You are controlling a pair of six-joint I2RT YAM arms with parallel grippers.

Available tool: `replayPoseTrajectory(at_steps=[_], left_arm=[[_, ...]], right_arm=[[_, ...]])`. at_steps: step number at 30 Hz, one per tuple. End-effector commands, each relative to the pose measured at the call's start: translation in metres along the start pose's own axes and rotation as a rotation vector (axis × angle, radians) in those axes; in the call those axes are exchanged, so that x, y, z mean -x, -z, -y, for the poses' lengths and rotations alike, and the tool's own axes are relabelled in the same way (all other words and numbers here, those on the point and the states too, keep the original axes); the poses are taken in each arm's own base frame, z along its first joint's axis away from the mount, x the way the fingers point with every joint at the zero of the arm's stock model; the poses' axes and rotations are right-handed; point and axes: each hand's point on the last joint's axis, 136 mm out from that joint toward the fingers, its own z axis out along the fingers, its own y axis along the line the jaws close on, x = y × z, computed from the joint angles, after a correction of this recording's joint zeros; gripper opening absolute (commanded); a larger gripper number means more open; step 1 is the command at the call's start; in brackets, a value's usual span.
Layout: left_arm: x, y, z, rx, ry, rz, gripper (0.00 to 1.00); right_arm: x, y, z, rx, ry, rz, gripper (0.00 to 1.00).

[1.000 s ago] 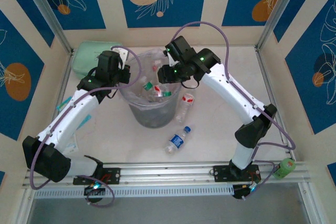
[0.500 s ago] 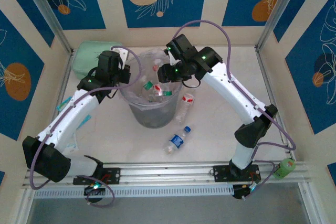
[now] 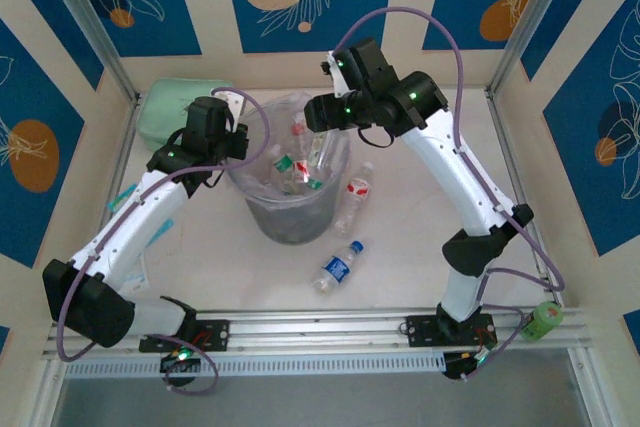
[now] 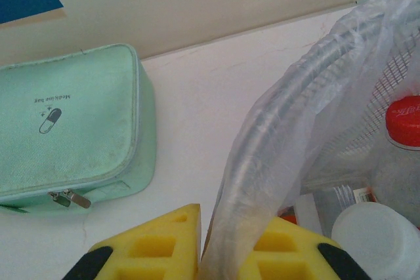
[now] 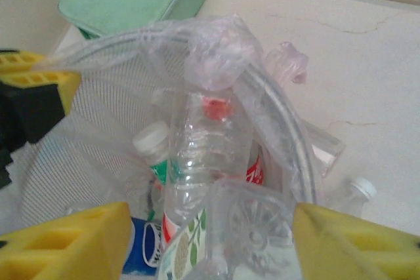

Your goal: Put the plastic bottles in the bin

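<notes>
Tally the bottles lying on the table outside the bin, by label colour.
Red-label bottle: 1
Blue-label bottle: 1
Total outside the bin: 2

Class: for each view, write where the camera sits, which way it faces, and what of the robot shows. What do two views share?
Top external: above and behind the bases, looking down on the table; both arms show.
Left wrist: at the rim of the bin, facing the mint pouch; left gripper clamps the rim.
Right wrist: over the bin, looking down on bottles; right gripper open.
Shared: both wrist views show bin and pouch.
</notes>
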Motion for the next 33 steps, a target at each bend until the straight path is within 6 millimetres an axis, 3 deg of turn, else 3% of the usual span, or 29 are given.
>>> replayPoseTrajectory(at_steps=[1, 8, 15, 21, 25, 30, 33], left_arm=[[-0.044, -0.012, 0.013, -0.026, -0.060, -0.146, 0.00], [-0.044, -0.012, 0.013, -0.025, -0.063, -0.145, 0.00], [-0.046, -0.014, 0.014, -0.027, -0.063, -0.153, 0.00], [-0.047, -0.014, 0.014, -0.026, -0.062, -0.155, 0.00], [-0.047, -0.014, 0.014, -0.026, -0.062, -0.156, 0.00], [-0.047, -0.015, 0.014, -0.028, -0.062, -0.157, 0.00], [-0.048, -0.015, 0.014, -0.027, -0.063, -0.160, 0.00]], right_arm=[[-0.001, -0.022, 0.002, 0.018, 0.011, -0.045, 0.58], [-0.030, -0.047, -0.005, 0.045, 0.009, -0.172, 0.34], [-0.080, -0.060, -0.024, 0.057, 0.046, -0.294, 0.29], [-0.104, -0.073, -0.022, 0.055, 0.022, -0.352, 0.27], [-0.087, -0.061, -0.025, 0.060, 0.033, -0.291, 0.30], [-0.041, -0.023, -0.031, 0.099, 0.040, -0.099, 0.49], [-0.021, -0.001, -0.034, 0.140, 0.028, -0.015, 0.55]])
